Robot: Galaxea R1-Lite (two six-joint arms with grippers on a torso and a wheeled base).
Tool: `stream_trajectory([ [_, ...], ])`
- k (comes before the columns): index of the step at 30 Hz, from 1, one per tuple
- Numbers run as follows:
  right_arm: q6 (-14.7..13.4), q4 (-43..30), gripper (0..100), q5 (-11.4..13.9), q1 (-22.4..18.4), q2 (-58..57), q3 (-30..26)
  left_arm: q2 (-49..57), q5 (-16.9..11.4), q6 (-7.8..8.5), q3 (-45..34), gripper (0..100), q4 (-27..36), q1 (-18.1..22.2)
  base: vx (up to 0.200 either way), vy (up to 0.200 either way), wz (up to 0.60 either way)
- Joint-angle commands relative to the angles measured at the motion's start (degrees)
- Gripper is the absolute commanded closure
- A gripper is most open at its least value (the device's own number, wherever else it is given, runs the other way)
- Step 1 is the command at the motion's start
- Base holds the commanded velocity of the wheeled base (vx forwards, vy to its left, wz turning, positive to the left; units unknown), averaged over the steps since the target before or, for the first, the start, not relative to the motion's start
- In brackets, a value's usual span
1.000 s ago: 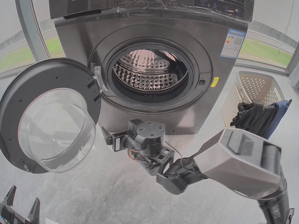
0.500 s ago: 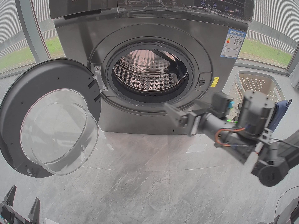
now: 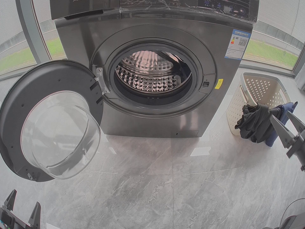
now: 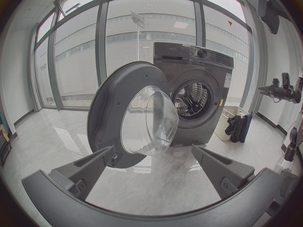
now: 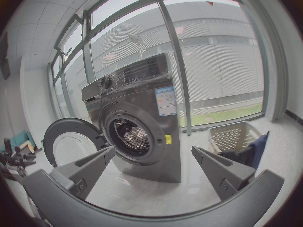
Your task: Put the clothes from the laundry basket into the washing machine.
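Note:
The grey washing machine (image 3: 152, 64) stands with its round door (image 3: 47, 118) swung wide to the left and its steel drum (image 3: 149, 72) bare. To its right a cream laundry basket (image 3: 263, 86) holds dark clothes (image 3: 255, 123) and a blue garment (image 3: 286, 110), both draped over its front rim. My right gripper (image 3: 279, 114) is open at the right edge, fingertips well short of the draped clothes and above them. Its own camera shows the open gripper (image 5: 153, 152), the machine (image 5: 135, 126) and the basket (image 5: 232, 134). My left gripper (image 3: 26, 197) sits open, low at the near left.
Grey tiled floor (image 3: 159, 182) stretches in front of the machine. The open door (image 4: 126, 111) juts out over the floor on the left. Window frames (image 3: 27, 23) and glass stand behind the machine. The basket (image 4: 224, 123) sits close to the machine's right side.
My right arm has swung from low in front of the machine across to the right, so now just its open fingers show beside the basket. The left gripper has stayed put.

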State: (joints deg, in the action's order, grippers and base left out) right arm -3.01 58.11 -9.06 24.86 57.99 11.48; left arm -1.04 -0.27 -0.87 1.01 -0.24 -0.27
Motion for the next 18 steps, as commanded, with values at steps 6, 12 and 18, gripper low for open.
stream_trajectory([
  [6, 6.00, -41.33, 0, 5.19, -15.89, -49.55, -9.20, 0.95, 0.00, -0.01, -1.01, 0, -0.02, 0.00, 0.000, 0.000, 0.00],
  [12, 5.12, -44.14, 0, 4.66, -16.51, -52.54, -11.48, 0.95, 0.00, -0.01, -1.01, 0, -0.02, 0.00, 0.000, 0.000, 0.00],
  [18, 4.15, -45.63, 0, 0.27, -18.79, -52.63, -11.48, 0.95, 0.00, -0.01, -1.01, 0, -0.02, 0.00, 0.000, 0.000, 0.00],
])
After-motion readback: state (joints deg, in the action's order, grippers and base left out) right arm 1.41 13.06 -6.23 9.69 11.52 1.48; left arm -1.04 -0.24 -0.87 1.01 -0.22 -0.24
